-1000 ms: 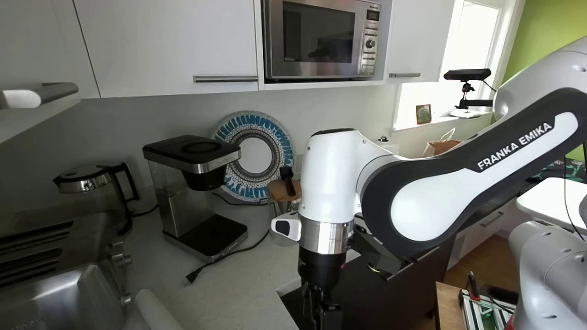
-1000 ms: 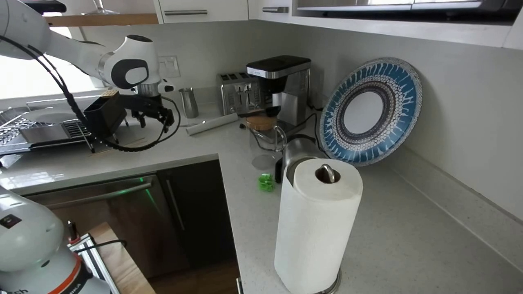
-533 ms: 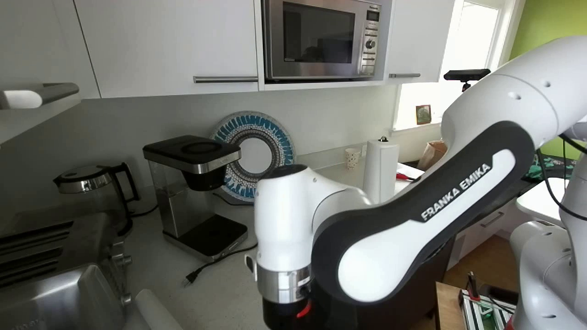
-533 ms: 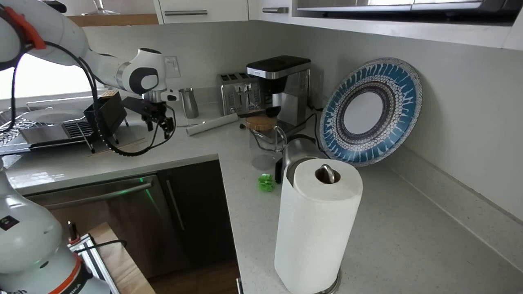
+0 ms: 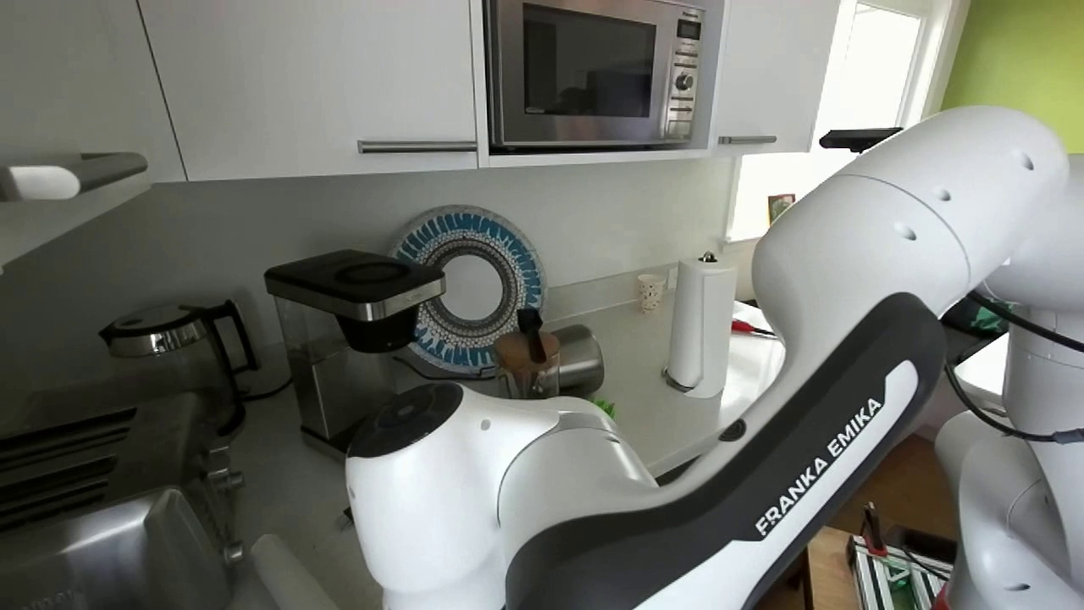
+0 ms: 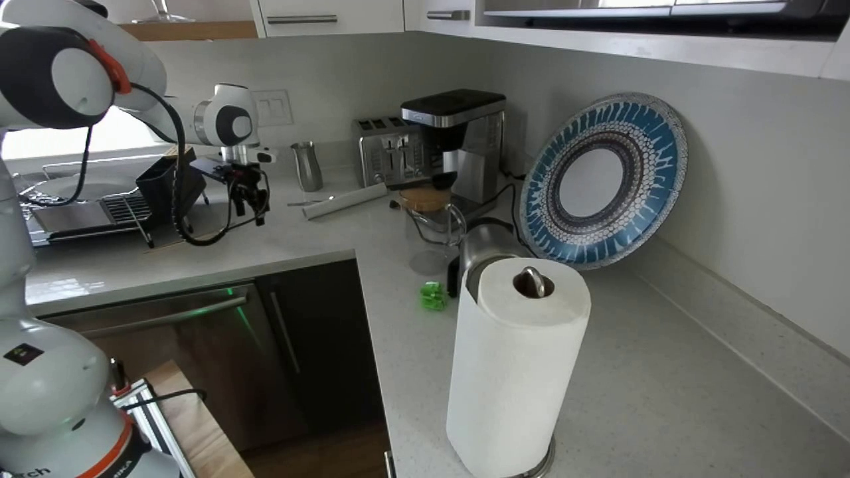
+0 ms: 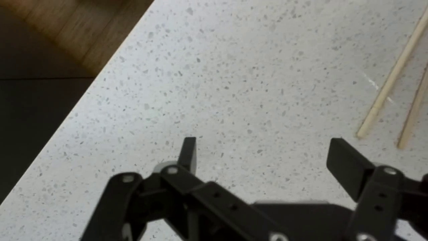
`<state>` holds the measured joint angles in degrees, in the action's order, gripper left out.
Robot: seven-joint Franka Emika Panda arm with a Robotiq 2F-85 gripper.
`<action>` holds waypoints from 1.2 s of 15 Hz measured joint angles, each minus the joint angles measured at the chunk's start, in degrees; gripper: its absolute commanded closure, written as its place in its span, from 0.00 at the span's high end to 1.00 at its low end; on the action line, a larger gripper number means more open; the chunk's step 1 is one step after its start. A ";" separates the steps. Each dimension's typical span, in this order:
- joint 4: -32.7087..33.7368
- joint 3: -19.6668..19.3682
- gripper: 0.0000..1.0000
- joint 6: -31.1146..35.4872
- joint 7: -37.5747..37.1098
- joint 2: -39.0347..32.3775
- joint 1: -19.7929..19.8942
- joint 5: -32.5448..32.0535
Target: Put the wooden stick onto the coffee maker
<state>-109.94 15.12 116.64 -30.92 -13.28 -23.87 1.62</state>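
Wrist view: the gripper [image 7: 262, 154], jaws parted wide, holds nothing and stands over bare counter [image 7: 267, 87]; just right of the right jaw lie two wooden sticks [image 7: 389, 80], side by side, touching neither jaw. The counter's edge [image 7: 99, 78] slants past, well left. In an exterior view, open counter and a white roll [image 6: 345, 200] lie between gripper and coffee maker [image 6: 478, 156], well right.

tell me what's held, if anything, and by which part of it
Nothing is held: the black two-fingered end effector stands open, and two thin pale wooden sticks lie on the speckled whitish counter.
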 measured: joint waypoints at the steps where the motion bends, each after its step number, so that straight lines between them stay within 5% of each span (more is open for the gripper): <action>1: 0.24 -0.17 1.00 -0.02 -2.12 -0.12 0.06 0.39; 7: 7.94 -0.41 0.99 0.36 -16.23 -7.47 -0.81 1.89; 8: 9.46 -0.27 0.88 0.36 -16.98 -8.80 -1.18 2.34; 10: 12.25 0.16 0.86 0.08 -17.24 -11.09 -2.03 3.21; 18: 18.56 1.73 0.98 -6.33 -16.24 -15.53 -5.95 4.92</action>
<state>-91.38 16.86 110.32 -47.17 -28.81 -29.82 6.55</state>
